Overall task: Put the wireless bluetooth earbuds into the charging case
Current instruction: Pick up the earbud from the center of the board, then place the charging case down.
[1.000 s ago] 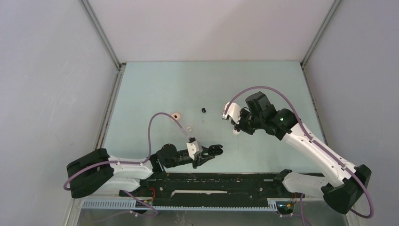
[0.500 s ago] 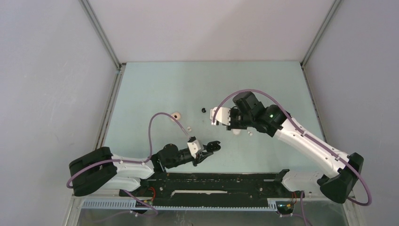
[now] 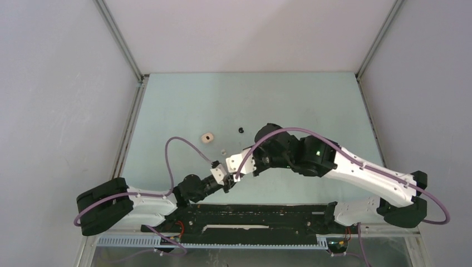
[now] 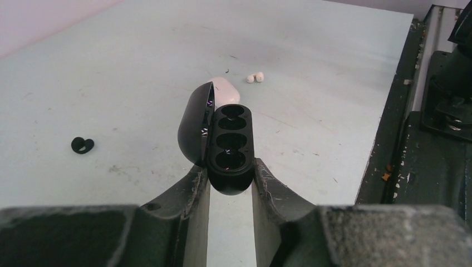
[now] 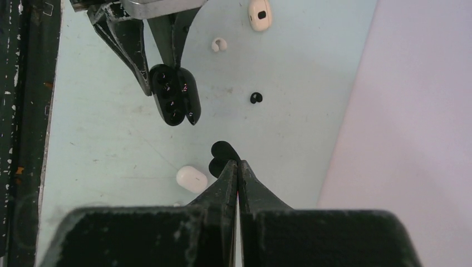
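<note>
Black plastic sits in both tools. The left tool (image 4: 229,177) is partly open, its two fingers pressed against the sides of the black charging case (image 4: 229,139). The case's lid is swung back and its wells are empty. The right tool (image 5: 238,166) is closed tight, its tips pinching a black earbud (image 5: 221,151). That bud hangs near the open case but apart from it. On the table (image 3: 183,100) lie a second black earbud (image 5: 255,98), a white earbud (image 5: 219,44), a closed white case (image 5: 191,178) and, further off, a closed cream case (image 5: 260,14).
</note>
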You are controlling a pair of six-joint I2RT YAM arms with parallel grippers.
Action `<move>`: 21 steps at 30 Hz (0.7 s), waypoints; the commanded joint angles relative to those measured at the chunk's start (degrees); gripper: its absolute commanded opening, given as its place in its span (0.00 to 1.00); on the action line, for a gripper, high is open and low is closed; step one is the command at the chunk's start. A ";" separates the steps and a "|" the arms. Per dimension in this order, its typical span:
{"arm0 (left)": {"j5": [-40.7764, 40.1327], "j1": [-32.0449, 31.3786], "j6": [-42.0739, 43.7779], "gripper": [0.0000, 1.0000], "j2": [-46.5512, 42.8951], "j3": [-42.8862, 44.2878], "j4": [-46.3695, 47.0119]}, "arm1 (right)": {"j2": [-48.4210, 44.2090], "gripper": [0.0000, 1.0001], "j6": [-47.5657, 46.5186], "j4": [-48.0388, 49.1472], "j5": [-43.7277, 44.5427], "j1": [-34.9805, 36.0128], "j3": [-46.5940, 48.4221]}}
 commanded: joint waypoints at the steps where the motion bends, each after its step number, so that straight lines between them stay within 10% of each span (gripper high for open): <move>1: -2.49 -0.25 0.63 0.00 -2.40 -1.17 6.82 | 3.12 0.00 1.48 1.75 8.24 3.79 0.78; 21: -1.49 -0.27 -0.53 0.00 -7.00 -2.20 5.56 | 10.29 0.00 0.62 5.30 13.60 11.83 1.20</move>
